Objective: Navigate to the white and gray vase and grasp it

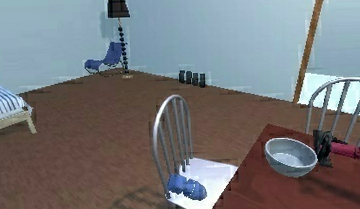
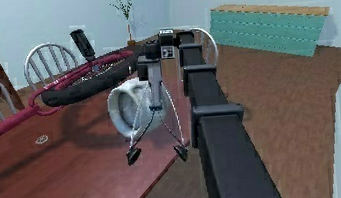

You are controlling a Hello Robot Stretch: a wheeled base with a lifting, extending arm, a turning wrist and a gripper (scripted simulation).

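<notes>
Judged at the grasp step, past the driving: found gripper (image 2: 157, 153) at the white and gray vase (image 2: 127, 105) over the table (image 2: 53, 165), left of the arm. Could not tell finger state or whether anything was held. Reckoned next on a straight lift, minding the long red thing (image 2: 78, 89) just beyond and the chair (image 2: 50, 57) at far left.

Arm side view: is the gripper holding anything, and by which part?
Cannot tell: a white and gray vessel shows at the gripper, with the table behind.

A home: bed (image 1: 6, 107), dining table (image 1: 281, 195), chairs (image 1: 215, 174), lamp (image 1: 119, 33).
</notes>
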